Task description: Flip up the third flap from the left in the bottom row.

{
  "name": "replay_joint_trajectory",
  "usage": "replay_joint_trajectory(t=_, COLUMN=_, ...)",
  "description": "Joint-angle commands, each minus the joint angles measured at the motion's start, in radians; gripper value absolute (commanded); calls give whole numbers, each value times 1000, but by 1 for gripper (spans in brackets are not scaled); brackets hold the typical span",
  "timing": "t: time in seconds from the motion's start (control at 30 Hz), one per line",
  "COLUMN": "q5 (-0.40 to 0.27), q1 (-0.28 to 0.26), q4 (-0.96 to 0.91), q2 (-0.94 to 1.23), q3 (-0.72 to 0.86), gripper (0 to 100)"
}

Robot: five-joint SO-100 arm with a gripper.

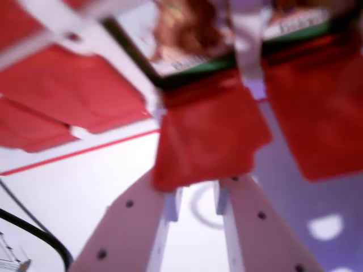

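The wrist view is blurred by motion. A red flap (210, 133) hangs in the middle of the picture, its lower part covering my fingertips. Above it shows a picture card (181, 34) with a green and black lower strip. My gripper (198, 198) reaches up from the bottom edge with its two white fingers (136, 226) apart. It is open, and only the white board surface shows in the gap. Whether the fingertips touch the flap's edge is unclear. Another red flap (317, 107) lies to the wrist view's right, and more red flaps (68, 90) to its left.
White frame bars (108, 45) run between the flaps. A thin red line (79, 150) crosses the white surface below the left flaps. A black cable (39, 235) curves along the lower left corner. Purple-tinted shadow covers the lower right.
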Motion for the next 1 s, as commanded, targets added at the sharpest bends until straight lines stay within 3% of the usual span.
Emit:
replay_joint_trajectory(t=0.0, q5=11, q1=-3, q4=-34, q2=43, q3=-114, gripper=2)
replay_joint_trajectory(t=0.97, q5=-29, q1=12, q4=-249, q2=38, q3=-98, gripper=2)
